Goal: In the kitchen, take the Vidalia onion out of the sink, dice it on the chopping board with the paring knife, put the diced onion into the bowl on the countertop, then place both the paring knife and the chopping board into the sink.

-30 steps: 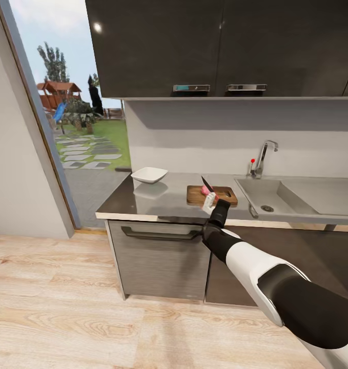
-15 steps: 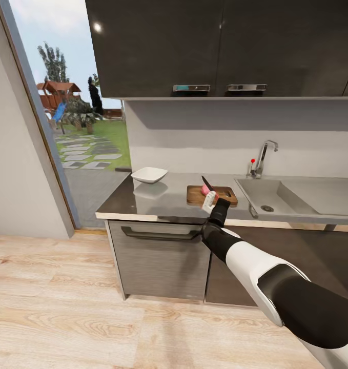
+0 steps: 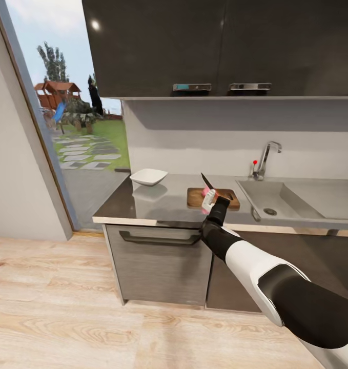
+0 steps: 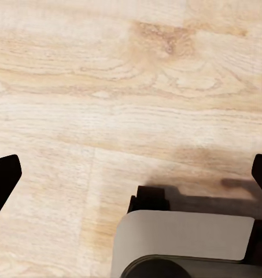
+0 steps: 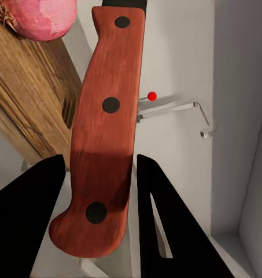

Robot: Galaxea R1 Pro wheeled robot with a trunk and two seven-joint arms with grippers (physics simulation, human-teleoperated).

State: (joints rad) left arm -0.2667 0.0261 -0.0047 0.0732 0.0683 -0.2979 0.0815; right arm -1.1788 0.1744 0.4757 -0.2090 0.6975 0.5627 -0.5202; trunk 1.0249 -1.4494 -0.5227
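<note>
In the head view my right gripper (image 3: pixel 209 203) is shut on the paring knife (image 3: pixel 206 183), whose dark blade points up and back over the chopping board (image 3: pixel 224 198). The Vidalia onion (image 3: pixel 208 191) looks pink and whole and lies on the board just beyond the gripper. The right wrist view shows the knife's red-brown riveted handle (image 5: pixel 104 133) between my fingers (image 5: pixel 26 220), with the onion (image 5: pixel 35 17) and the board (image 5: pixel 32 98) behind it. The white bowl (image 3: pixel 148 176) stands on the countertop (image 3: pixel 158 205) left of the board. To the board's right is the sink (image 3: pixel 291 197). My left gripper (image 4: pixel 131 174) is open over the floor.
A chrome tap (image 3: pixel 263 159) with a red knob rises behind the sink. Dark wall cabinets (image 3: pixel 194 46) hang above the counter, and a drawer front with a handle (image 3: pixel 158 238) is below it. Tall glass doors (image 3: pixel 76 118) open onto a garden at the left. Pale wood floor (image 3: pixel 91 328) lies in front.
The whole head view has shifted a little, so the camera moved. My right gripper still holds the knife over the board in the same pose.
</note>
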